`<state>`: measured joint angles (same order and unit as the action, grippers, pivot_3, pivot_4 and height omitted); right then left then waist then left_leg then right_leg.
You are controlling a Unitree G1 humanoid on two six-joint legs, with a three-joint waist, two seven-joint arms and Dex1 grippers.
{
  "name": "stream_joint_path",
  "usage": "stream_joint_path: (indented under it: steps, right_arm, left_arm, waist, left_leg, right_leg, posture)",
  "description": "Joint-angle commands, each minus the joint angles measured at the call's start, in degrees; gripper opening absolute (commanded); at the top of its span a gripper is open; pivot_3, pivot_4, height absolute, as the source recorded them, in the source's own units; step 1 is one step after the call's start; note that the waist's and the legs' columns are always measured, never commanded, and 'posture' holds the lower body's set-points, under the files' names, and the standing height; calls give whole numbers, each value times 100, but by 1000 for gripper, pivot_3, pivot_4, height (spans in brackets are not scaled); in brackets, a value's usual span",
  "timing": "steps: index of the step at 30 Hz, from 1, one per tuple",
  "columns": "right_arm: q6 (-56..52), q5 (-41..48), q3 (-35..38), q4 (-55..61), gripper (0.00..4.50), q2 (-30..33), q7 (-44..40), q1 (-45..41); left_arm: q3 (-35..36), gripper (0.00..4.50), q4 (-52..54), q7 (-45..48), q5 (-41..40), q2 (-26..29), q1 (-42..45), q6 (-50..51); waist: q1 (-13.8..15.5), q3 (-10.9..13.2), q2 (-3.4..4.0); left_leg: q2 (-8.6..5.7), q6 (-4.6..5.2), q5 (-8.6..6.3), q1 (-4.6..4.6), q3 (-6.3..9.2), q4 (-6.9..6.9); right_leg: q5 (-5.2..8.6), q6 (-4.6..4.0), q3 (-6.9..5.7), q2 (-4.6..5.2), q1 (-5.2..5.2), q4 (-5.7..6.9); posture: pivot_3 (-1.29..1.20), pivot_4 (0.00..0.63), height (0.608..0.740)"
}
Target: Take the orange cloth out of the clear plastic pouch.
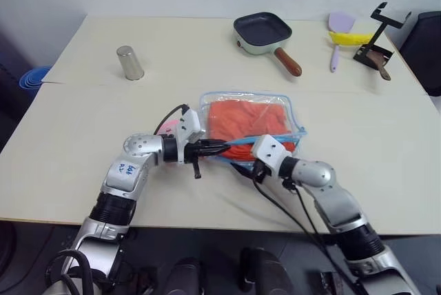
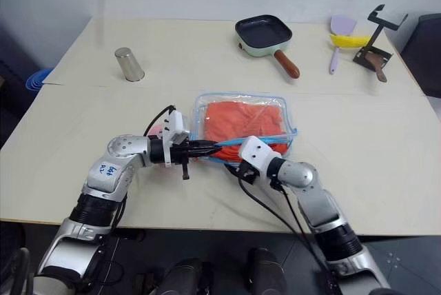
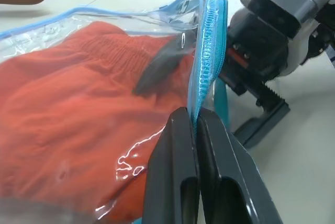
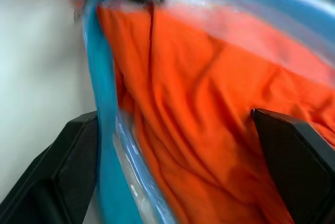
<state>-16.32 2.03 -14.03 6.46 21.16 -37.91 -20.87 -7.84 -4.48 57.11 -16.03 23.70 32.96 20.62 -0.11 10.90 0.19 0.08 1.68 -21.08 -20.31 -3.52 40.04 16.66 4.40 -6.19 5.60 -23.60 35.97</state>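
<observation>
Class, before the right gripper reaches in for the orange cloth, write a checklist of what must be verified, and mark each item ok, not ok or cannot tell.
1. Left gripper shut on the blue zipper trim of the clear plastic pouch: ok.
2. Right gripper open, fingers spread wide: ok.
3. Right gripper aimed at the orange cloth, at the pouch's mouth: ok.
4. One right finger sits outside the trim, so it may snag the edge rather than enter: not ok.
5. Pouch mouth unzipped along its whole length: cannot tell.
6. Frying pan and metal cup well away from the pouch on the table: ok.
</observation>
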Motion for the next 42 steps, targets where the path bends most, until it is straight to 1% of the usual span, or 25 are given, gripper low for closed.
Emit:
stream_joint_path:
  steps: [1, 3, 5, 12, 15, 19, 22, 25, 30, 32, 37, 39, 42]
  right_arm:
    - [-214, 689, 290, 472, 4500, -49, -330, 144]
    - [-206, 1009, 387, 597, 4500, 15, -593, 271]
    - [-237, 1149, 576, 554, 4500, -13, -504, 291]
    - [-129, 753, 704, 206, 4500, -110, 123, 82]
    - [69, 436, 500, 151, 4500, -21, 204, 98]
    - [491, -9, 160, 93, 4500, 240, 29, 134]
    - [682, -178, 42, 10, 4500, 374, -63, 101]
    - [861, -148, -13, -51, 4500, 438, -290, 73]
    - [1027, -582, -253, -279, 4500, 638, -410, -67]
    - [1061, -733, -338, -423, 4500, 600, -325, -173]
    - [793, -908, -324, -649, 4500, 247, 64, -466]
    - [579, -903, -297, -658, 4500, 133, 127, -499]
    - [288, -960, -381, -683, 4500, 149, 35, -548]
  left_arm:
    - [43, 31, 243, 19, -77, 34, 39, -60]
    - [47, 31, 236, 15, -69, 41, 40, -69]
    - [49, 31, 237, 8, -69, 42, 40, -72]
    - [33, 31, 298, 1, -78, 36, -20, -52]
    - [29, 31, 337, -1, -84, 34, -57, -37]
    - [39, 31, 342, 7, -84, 45, -62, -32]
    - [52, 31, 312, 15, -79, 55, -36, -44]
    - [54, 31, 302, 17, -73, 60, -24, -53]
    - [55, 31, 294, 31, -72, 75, -18, -53]
    - [57, 31, 300, 36, -77, 83, -20, -44]
    - [50, 31, 297, 31, -90, 95, -9, -40]
    - [52, 31, 307, 16, -98, 94, -11, -31]
    - [53, 31, 332, 1, -104, 95, -34, -21]
  waist:
    - [9, 0, 0]
    - [21, 0, 0]
    - [16, 0, 0]
    - [-2, 0, 0]
    - [0, 0, 0]
    - [0, 0, 0]
    - [3, 0, 0]
    - [3, 0, 0]
    - [2, 0, 0]
    - [1, 0, 0]
    - [-19, 0, 0]
    - [-18, 0, 0]
    - [-12, 0, 0]
  left_leg:
    - [0, 0, 0, 0, 0, 0]
    - [-3, 0, 0, -1, 5, 0]
    - [-5, 1, 0, -1, 5, 0]
    - [-2, 0, 0, -1, 3, -2]
    - [-2, 0, -1, -1, 2, -2]
    - [-3, 0, -1, -1, 1, -2]
    - [-3, 0, -1, -1, 1, -2]
    - [-4, 0, 0, -1, 1, -2]
    - [-3, 0, 0, -1, 1, -1]
    - [-2, 0, 0, -1, 1, -1]
    - [3, -2, 1, 3, -1, -1]
    - [3, -3, 1, 4, -1, -1]
    - [2, -3, 1, 3, -1, 0]
  right_leg:
    - [0, 0, 0, 1, 0, 0]
    - [0, 0, -2, 3, 2, -1]
    - [0, 0, -2, 4, 2, -3]
    - [0, 0, -1, 2, -1, -1]
    - [0, 0, -1, 2, -1, -1]
    - [0, 0, 0, 2, -1, -1]
    - [0, 0, 0, 3, 0, -2]
    - [0, 0, 0, 3, 0, -3]
    - [0, 0, 0, 3, 0, -2]
    - [0, 0, 0, 2, 0, -2]
    - [0, 0, 1, 0, 1, 1]
    - [0, 0, 2, 0, 1, 1]
    - [0, 0, 2, 2, 1, 1]
  posture:
    - [0, 150, 740]
    - [0, 150, 740]
    - [0, 150, 740]
    - [0, 150, 740]
    - [0, 150, 740]
    - [0, 150, 740]
    - [0, 150, 740]
    - [0, 150, 740]
    - [0, 150, 740]
    - [0, 150, 740]
    - [0, 150, 740]
    - [0, 150, 740]
    - [0, 150, 740]
